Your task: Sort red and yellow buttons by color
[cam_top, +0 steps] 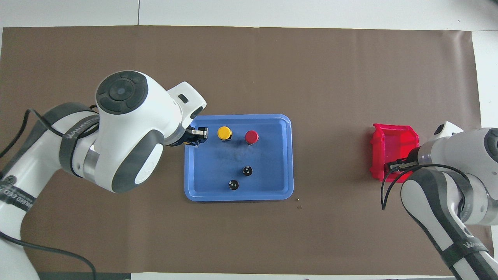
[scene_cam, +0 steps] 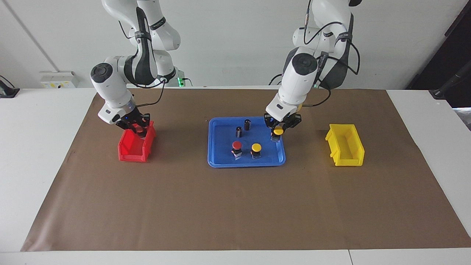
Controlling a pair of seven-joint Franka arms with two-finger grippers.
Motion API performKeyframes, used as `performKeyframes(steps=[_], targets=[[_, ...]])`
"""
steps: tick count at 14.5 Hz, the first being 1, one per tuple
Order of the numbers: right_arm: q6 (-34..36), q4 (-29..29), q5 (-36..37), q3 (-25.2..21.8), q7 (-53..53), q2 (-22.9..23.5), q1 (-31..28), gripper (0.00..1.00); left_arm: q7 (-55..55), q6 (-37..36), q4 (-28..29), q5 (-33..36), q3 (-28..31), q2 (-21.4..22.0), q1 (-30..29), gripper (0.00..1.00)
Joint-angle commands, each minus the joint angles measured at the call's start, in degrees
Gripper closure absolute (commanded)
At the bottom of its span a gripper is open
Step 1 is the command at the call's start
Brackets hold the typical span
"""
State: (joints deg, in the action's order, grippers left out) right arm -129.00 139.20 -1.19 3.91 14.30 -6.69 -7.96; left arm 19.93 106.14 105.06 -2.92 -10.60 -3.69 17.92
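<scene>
My left gripper [scene_cam: 278, 128] is shut on a yellow button [scene_cam: 278, 131] at the blue tray's [scene_cam: 217, 162] edge toward the left arm's end. Its base is up clear of the tray. In the overhead view the left gripper [cam_top: 197, 136] hides this button. A second yellow button [scene_cam: 256, 148] [cam_top: 224, 133] and a red button [scene_cam: 237, 145] [cam_top: 251, 136] stand side by side in the tray [cam_top: 202, 190], on the side farther from the robots. My right gripper [scene_cam: 135, 125] [cam_top: 396, 166] is low over the red bin [scene_cam: 130, 149] [cam_top: 393, 140]. The other red button is not clearly visible.
Two small dark cylinders [scene_cam: 247, 124] [scene_cam: 238, 131] stand in the tray nearer to the robots, also seen from overhead [cam_top: 246, 170] [cam_top: 233, 185]. A yellow bin [scene_cam: 346, 144] sits at the left arm's end of the brown mat; the left arm hides it in the overhead view.
</scene>
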Motion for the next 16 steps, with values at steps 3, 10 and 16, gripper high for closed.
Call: performKeyframes(steps=[3,10,16], targets=[[-0.4,1.5,-0.8,0.2,2.0,-1.8,-0.9,0.44,-25.4,-11.8,2.2,-2.1,0.7,8.2,-19.1,0.69],[8.0,-5.0,-0.7,0.1,2.0,-0.3,-1.0,0.46,-26.6,-3.2,12.2,-1.1,0.8,11.8,-25.7,0.73],[16.2,-14.1,0.0,0.6,-0.5,1.2,0.5,0.47,-22.1,3.9,15.0,0.7,0.7,9.2,-28.1,0.73]])
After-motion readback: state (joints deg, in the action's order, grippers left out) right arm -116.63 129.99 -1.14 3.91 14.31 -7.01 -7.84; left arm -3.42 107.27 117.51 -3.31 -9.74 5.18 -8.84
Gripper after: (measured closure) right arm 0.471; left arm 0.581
